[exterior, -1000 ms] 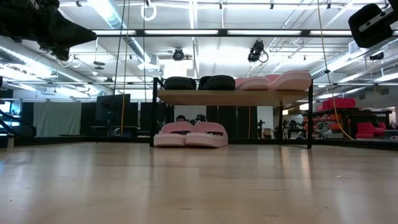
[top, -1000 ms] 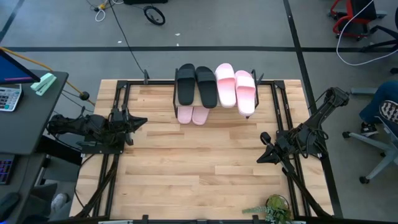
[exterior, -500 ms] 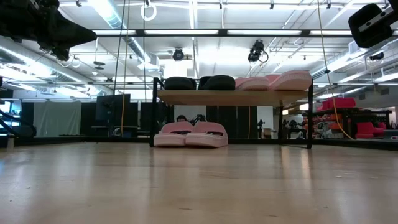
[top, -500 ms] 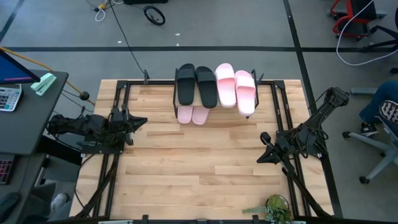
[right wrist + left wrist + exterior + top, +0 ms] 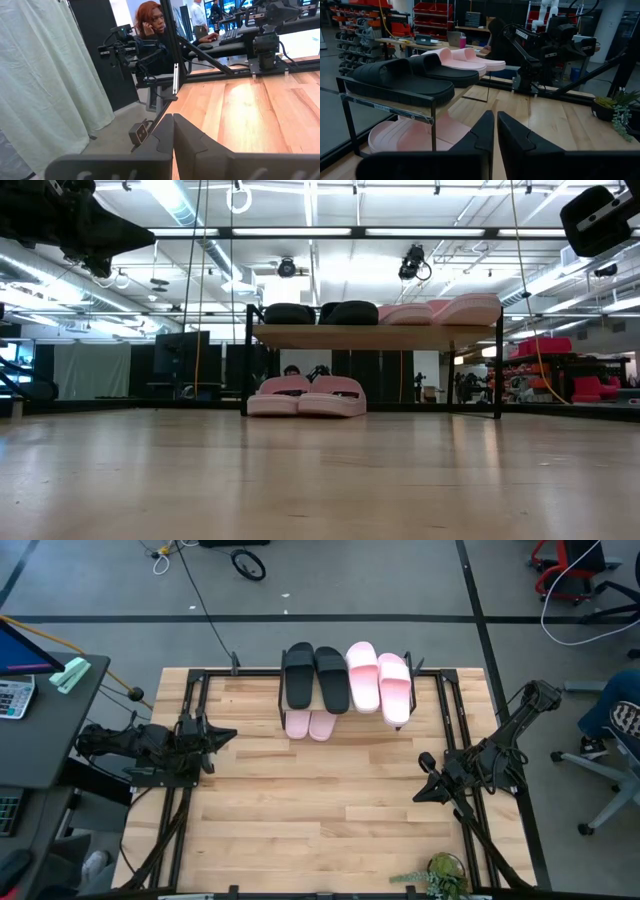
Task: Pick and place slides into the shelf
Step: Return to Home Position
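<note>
The shelf [image 5: 345, 705] stands at the table's far middle. Two black slides [image 5: 315, 676] and two pale pink slides [image 5: 380, 682] lie on its top board; the right pink one overhangs the near edge. Two more pink slides [image 5: 310, 724] lie on the tabletop under the shelf, also seen in the low view [image 5: 306, 396]. My left gripper [image 5: 228, 736] is shut and empty at the table's left edge, level with the shelf. My right gripper [image 5: 420, 790] is shut and empty at the right edge. In the left wrist view the shelf [image 5: 395, 100] shows beyond the fingers [image 5: 496, 120].
A small potted plant [image 5: 440, 875] stands at the table's near right corner. A person sits beyond the table's left side [image 5: 155, 30]. A black frame [image 5: 190, 680] runs around the tabletop's edges. Bare wood [image 5: 320, 810] lies between the arms.
</note>
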Robot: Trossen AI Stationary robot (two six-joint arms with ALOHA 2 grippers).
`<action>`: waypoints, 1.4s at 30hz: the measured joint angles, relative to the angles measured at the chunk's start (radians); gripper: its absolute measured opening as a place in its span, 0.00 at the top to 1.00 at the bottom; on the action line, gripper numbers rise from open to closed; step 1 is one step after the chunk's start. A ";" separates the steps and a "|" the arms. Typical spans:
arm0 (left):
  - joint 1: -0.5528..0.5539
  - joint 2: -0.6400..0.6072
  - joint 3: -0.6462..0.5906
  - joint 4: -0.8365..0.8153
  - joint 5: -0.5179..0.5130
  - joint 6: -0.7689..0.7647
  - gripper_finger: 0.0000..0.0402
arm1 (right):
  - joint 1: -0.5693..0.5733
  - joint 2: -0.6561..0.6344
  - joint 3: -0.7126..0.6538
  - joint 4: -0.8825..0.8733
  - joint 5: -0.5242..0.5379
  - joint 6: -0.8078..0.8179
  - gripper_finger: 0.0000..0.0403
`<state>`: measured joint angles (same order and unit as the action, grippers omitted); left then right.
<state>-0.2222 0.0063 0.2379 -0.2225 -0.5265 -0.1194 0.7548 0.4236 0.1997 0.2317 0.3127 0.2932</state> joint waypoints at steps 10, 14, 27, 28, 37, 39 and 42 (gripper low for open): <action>0.000 0.000 0.000 0.000 0.000 0.000 0.92 | 0.000 0.000 0.000 0.000 0.000 0.000 0.98; 0.000 0.000 0.000 0.000 0.000 0.000 0.94 | 0.000 0.000 0.000 0.000 0.000 0.000 0.98; 0.000 0.000 0.000 0.000 0.000 0.000 0.91 | 0.000 0.000 0.000 0.000 0.000 0.000 0.98; 0.000 0.000 0.000 0.000 0.000 0.000 0.91 | 0.000 0.000 0.000 0.000 0.000 0.000 0.98; 0.000 0.000 0.000 0.000 0.000 0.000 0.94 | 0.000 0.000 0.000 0.000 0.000 0.000 0.98; 0.000 0.000 0.000 0.000 0.000 0.000 0.93 | 0.000 0.000 0.000 0.000 0.000 0.000 0.98; 0.000 0.000 0.000 0.000 0.000 0.000 0.92 | 0.000 0.000 0.000 0.000 0.000 0.000 0.98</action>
<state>-0.2222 0.0062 0.2379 -0.2225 -0.5266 -0.1192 0.7549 0.4235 0.1997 0.2316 0.3127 0.2932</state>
